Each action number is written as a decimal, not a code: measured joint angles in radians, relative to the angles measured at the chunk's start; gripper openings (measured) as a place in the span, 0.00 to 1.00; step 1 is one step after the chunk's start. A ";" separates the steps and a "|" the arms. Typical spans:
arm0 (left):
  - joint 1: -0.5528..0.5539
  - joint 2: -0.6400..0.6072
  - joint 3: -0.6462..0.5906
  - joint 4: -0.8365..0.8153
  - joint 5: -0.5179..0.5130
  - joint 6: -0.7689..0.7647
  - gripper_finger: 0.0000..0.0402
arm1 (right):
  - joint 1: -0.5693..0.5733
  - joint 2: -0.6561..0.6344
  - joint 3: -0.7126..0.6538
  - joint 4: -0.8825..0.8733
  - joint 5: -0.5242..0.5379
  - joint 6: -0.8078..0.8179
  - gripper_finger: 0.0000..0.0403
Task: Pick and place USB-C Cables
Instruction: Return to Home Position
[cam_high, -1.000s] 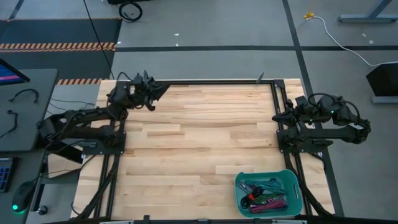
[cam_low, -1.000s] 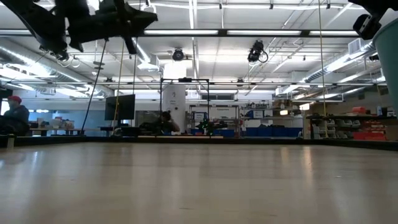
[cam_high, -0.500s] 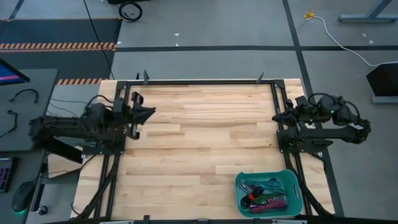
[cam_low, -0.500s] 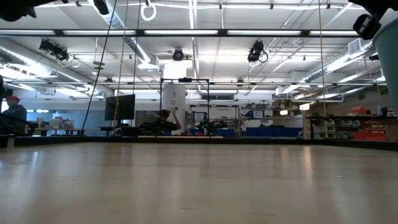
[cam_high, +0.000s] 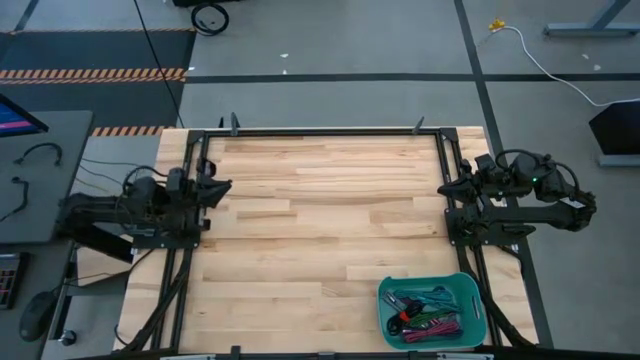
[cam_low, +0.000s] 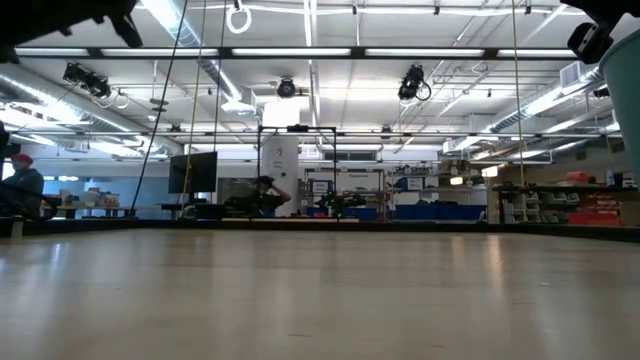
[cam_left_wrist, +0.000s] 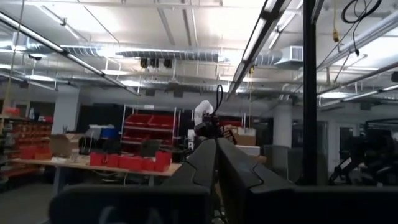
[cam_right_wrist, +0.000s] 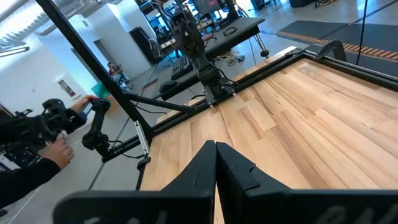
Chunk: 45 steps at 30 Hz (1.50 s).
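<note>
USB-C cables (cam_high: 428, 310) lie in green bin (cam_high: 425, 279), R side of table (cam_high: 320, 220); L gripper (cam_high: 216, 187) & R gripper (cam_high: 447, 186) both clenched, empty, at table edges.

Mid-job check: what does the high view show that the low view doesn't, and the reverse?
Only the high view looks into the green bin, where the USB-C Cables lie, and shows the left gripper and right gripper at the table's opposite sides. Only the low view shows the workshop beyond, with a person. Both show the wooden table.
</note>
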 joint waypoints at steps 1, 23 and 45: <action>0.000 -0.016 -0.027 0.020 0.000 0.001 0.05 | 0.000 0.000 0.000 0.000 0.000 0.000 0.03; 0.113 -0.256 -0.173 -0.376 0.112 -0.015 0.05 | 0.000 0.000 0.000 0.000 0.000 0.000 0.03; 0.055 -0.225 -0.174 -0.537 0.112 0.146 0.06 | 0.000 0.000 0.000 0.000 0.000 0.000 0.03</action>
